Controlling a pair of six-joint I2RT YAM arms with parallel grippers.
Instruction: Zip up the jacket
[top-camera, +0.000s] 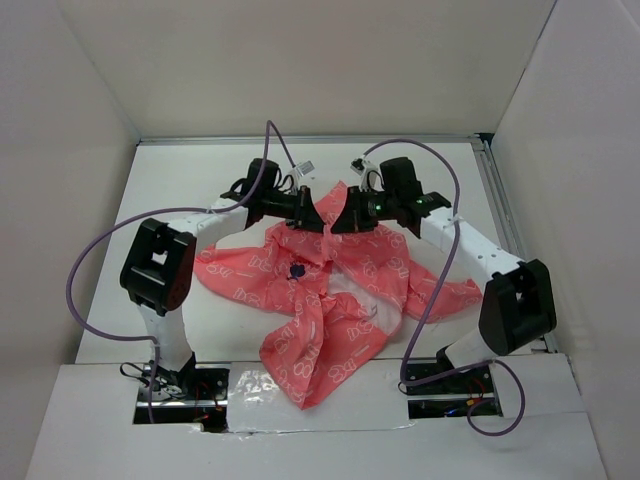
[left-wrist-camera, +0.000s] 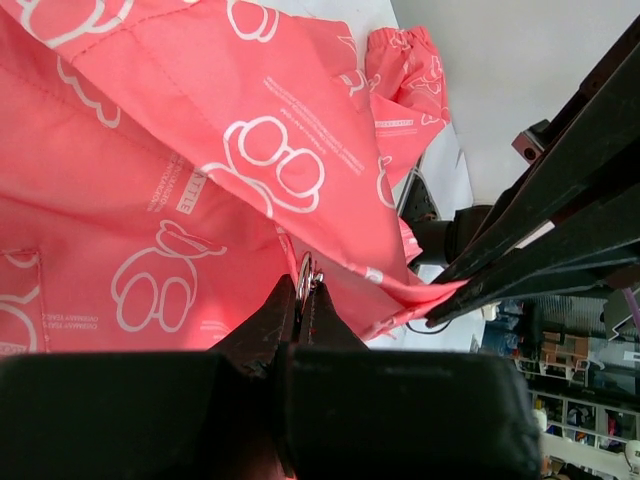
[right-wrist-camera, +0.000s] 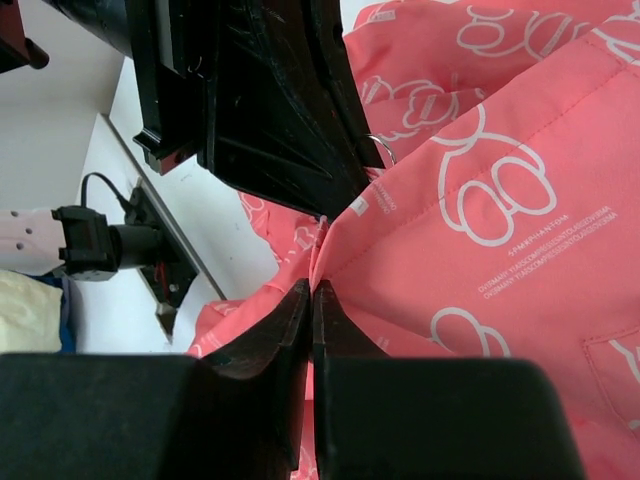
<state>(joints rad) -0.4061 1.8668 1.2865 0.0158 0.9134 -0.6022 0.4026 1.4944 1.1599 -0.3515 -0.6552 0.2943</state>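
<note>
The coral-pink jacket (top-camera: 330, 300) with white outline print lies crumpled mid-table, its far edge lifted between both grippers. A small dark blue mark (top-camera: 297, 271) shows on its front. My left gripper (top-camera: 312, 220) is shut on the jacket's edge at a small metal ring, the zipper pull (left-wrist-camera: 304, 275). My right gripper (top-camera: 343, 222) is shut on the jacket's edge close beside it; in the right wrist view (right-wrist-camera: 312, 288) the fabric (right-wrist-camera: 480, 220) runs out from between the jaws. The two grippers almost touch. The zipper teeth are hidden in folds.
White walls enclose the table on three sides. A metal rail (top-camera: 505, 230) runs along the right edge. Purple cables (top-camera: 90, 260) loop off both arms. Pale lining (top-camera: 360, 300) shows where the jacket lies open. A sleeve (top-camera: 455, 295) reaches toward the right arm.
</note>
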